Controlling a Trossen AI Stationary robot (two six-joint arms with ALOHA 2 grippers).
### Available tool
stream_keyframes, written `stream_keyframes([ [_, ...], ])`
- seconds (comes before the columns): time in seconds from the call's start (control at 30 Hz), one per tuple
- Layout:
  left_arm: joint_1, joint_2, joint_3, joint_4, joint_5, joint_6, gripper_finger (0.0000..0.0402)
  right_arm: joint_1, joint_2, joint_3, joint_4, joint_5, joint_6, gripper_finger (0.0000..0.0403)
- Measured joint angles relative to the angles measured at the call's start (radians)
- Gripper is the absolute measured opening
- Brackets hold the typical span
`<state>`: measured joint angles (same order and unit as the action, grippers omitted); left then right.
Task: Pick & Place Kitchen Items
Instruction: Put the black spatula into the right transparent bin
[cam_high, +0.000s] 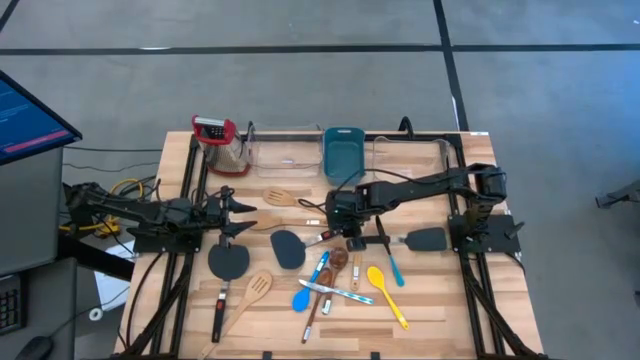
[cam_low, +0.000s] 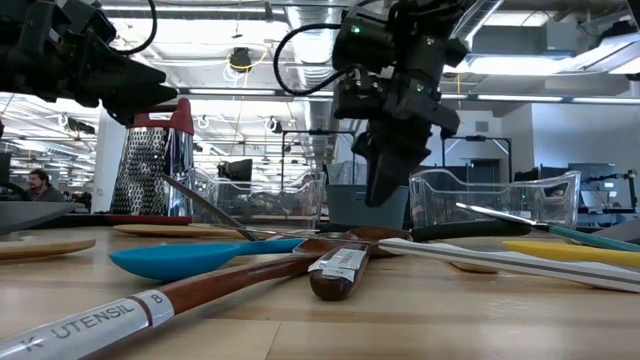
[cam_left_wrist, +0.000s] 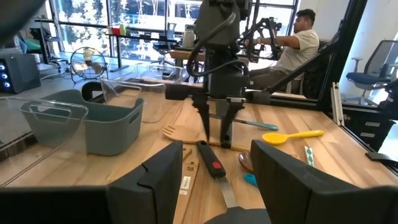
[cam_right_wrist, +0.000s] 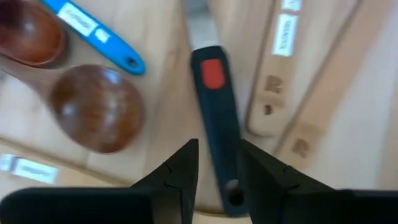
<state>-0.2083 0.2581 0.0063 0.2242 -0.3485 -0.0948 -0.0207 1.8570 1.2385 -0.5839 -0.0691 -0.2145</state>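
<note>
Hovering over the middle of the wooden table (cam_high: 430, 310), the right gripper (cam_high: 343, 224) is pointing down at a black spatula handle with a red spot (cam_right_wrist: 214, 118). Its two fingers (cam_right_wrist: 177, 171) are standing partly apart, one on each side of the handle's end, and nothing is being carried between them; whether the pads are touching the handle cannot be told. In the left wrist view, that same black-handled spatula (cam_left_wrist: 214, 168) is lying flat on the table just below the gripper's tips.

The left gripper (cam_high: 243, 217) is waiting above the table's left side with its fingers partly open and empty.

The rest of the utensils are lying scattered across the table's middle and front. A dark-brown wooden spoon (cam_right_wrist: 96, 115) is resting just beside the black handle, with a blue handle (cam_right_wrist: 93, 34) near it. A yellow spoon (cam_high: 385, 293) and a blue spoon (cam_high: 305, 290) are sitting nearer the front edge, a pale slotted wooden spatula (cam_high: 250, 295) is lying to their left, and a black spatula (cam_high: 228, 262) is lying below the left gripper.

A teal tub (cam_high: 343, 152) is standing at the table's far edge between clear bins (cam_high: 285, 150), and a box grater (cam_high: 222, 145) is standing at the far left.
</note>
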Motion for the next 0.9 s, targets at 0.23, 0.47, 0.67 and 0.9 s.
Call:
stream_keyframes([
  [0.23, 0.0, 0.0, 0.0, 0.002, 0.0, 0.0, 0.0177, 0.004, -0.001, 0.0, 0.042, 0.025, -0.006, 0.0149],
  [0.47, 0.0, 0.0, 0.0, 0.002, 0.0, 0.0, 0.0177, 0.003, 0.034, -0.002, 0.04, 0.016, -0.02, 0.0187],
  [0.67, 0.0, 0.0, 0.0, 0.002, 0.001, 0.0, 0.0177, 0.003, 0.094, -0.001, 0.047, 0.015, -0.016, 0.0178],
  [0.9, 0.0, 0.0, 0.0, 0.002, 0.001, 0.0, 0.0177, -0.003, 0.129, 0.003, 0.052, 0.014, -0.013, 0.0158],
])
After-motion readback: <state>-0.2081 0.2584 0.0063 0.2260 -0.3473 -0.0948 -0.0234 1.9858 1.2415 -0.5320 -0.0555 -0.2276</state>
